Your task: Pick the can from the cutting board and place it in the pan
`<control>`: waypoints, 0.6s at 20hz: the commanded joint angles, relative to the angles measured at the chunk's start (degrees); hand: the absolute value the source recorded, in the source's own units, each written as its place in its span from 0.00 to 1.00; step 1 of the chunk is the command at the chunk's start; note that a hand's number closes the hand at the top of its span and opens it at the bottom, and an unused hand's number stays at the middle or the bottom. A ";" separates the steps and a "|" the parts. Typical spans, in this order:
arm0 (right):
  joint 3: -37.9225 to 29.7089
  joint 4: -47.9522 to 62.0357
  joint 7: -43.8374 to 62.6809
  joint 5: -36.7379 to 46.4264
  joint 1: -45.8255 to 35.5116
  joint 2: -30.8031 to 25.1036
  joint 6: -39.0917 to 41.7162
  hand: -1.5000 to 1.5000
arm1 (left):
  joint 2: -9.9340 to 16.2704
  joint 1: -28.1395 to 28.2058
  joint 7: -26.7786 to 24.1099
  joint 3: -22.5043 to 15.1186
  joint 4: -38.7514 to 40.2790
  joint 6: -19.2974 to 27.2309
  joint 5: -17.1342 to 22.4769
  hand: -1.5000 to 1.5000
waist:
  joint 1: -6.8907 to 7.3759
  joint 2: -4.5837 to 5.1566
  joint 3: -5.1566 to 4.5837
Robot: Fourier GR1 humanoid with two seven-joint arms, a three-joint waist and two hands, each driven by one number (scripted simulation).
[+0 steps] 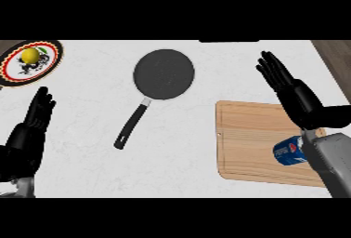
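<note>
the right hand [295, 90] hovered with fingers spread straight; the can [288, 150] lay on the cutting board [250, 139] just below its wrist, the pan [163, 73] well left. the left hand [31, 123] rested flat-fingered.

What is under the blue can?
The wooden cutting board lies under the can. The right forearm covers the can's right end, so that part cannot be seen.

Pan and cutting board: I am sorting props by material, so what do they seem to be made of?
The pan looks like dark metal with a matte black finish and a slightly glossy black handle; the coating cannot be told. The cutting board looks like light wood, with faint grain lines and a groove along its edge.
</note>
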 commanded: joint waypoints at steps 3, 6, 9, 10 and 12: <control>-10.73 -0.10 4.99 -5.94 3.67 -1.26 -7.68 0.00 | 1.68 -0.14 3.54 -1.50 1.41 -1.31 -2.56 0.50 | -0.06 0.93 0.67; -19.37 4.99 7.89 -10.03 4.27 -2.54 -14.40 0.00 | 2.29 4.13 2.92 -4.47 2.81 -1.88 -5.47 0.50 | -0.48 1.19 0.70; -21.14 11.78 13.47 -3.28 13.46 -6.61 -26.72 0.00 | 2.30 6.55 2.78 -2.73 4.14 -2.21 -3.28 0.50 | -5.03 0.94 0.42; -21.86 11.18 15.00 -4.49 15.47 -6.13 -27.64 0.00 | 0.78 6.61 3.34 -4.00 4.07 -2.11 -3.02 0.50 | -4.83 0.68 0.44; -21.11 6.11 20.08 -3.84 19.86 -8.67 -29.15 0.00 | 0.13 7.51 3.55 -5.64 3.35 -2.12 -4.02 0.50 | -2.89 0.31 0.39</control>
